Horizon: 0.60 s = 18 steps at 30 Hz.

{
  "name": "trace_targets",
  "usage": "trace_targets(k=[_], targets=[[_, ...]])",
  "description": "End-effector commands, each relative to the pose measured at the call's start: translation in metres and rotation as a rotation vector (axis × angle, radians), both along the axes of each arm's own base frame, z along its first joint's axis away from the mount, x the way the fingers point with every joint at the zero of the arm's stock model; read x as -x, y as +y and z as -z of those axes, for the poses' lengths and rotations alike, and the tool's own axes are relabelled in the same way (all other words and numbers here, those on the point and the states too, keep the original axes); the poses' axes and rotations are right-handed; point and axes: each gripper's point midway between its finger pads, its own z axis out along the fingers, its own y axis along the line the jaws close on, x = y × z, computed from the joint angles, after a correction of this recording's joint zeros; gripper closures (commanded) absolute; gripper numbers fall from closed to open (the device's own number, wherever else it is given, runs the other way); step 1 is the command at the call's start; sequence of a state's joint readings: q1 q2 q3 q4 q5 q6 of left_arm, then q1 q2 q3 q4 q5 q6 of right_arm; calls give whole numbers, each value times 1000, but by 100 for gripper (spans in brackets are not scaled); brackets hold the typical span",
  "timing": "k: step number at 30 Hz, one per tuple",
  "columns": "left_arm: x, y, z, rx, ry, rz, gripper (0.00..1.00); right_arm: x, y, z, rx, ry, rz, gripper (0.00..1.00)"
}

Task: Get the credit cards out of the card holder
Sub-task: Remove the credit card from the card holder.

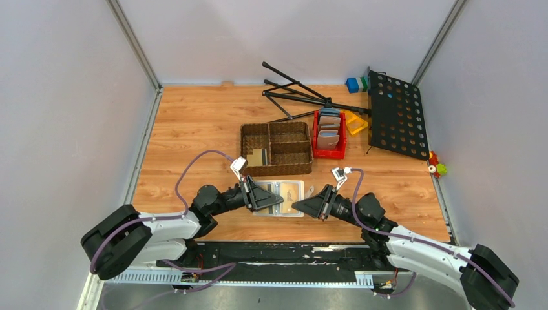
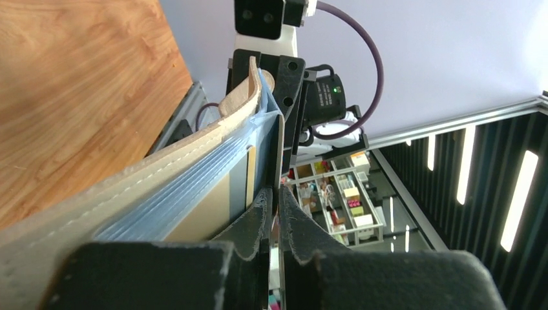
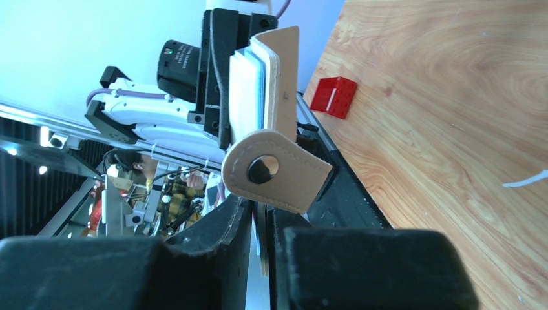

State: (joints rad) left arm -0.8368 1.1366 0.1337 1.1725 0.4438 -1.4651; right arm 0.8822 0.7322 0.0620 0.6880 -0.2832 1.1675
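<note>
The left gripper (image 1: 276,201) is pinched shut at a card in the middle of the card holder (image 1: 289,190). The right gripper (image 1: 299,206) is clamped on its 3 o'clock edge, by the strap tab (image 3: 274,171). Beige and stitched, with pale blue pockets and a tan credit card (image 2: 207,216) showing, it lies open at 6 o'clock of the basket (image 1: 276,150).

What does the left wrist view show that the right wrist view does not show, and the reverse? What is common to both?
Only the left wrist view: the pale blue pockets of the card holder, with a tan card inside one.
Only the right wrist view: the strap tab with its dark snap button.
Both: the card holder seen edge-on beside the wooden table, gripped at its edge by the right hand, with the left hand's shut fingertips at a card in its middle.
</note>
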Motion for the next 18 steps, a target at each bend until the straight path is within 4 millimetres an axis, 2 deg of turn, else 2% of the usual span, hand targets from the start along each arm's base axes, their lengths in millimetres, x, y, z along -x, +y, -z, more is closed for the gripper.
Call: trace_targets(k=[1,5,7,10,14,16,18], targets=[[29,-3,-39,123,-101,148,88,3,0,-11,-49,-30,-12,88],[31,-3,-40,136,-101,161,84,4,0,-14,-56,-36,-17,97],[31,-4,-41,146,-96,163,87,4,0,-12,-49,-31,-17,98],[29,-2,-39,150,-86,148,93,2,-2,-9,-50,-18,-5,92],[28,-3,-32,129,-82,141,96,-1,-6,-7,-55,-4,22,74],[27,-4,-29,116,-77,143,96,-1,-9,-7,-57,-5,32,72],[27,-5,-26,103,-71,149,96,-2,-10,-7,-55,-3,41,73]])
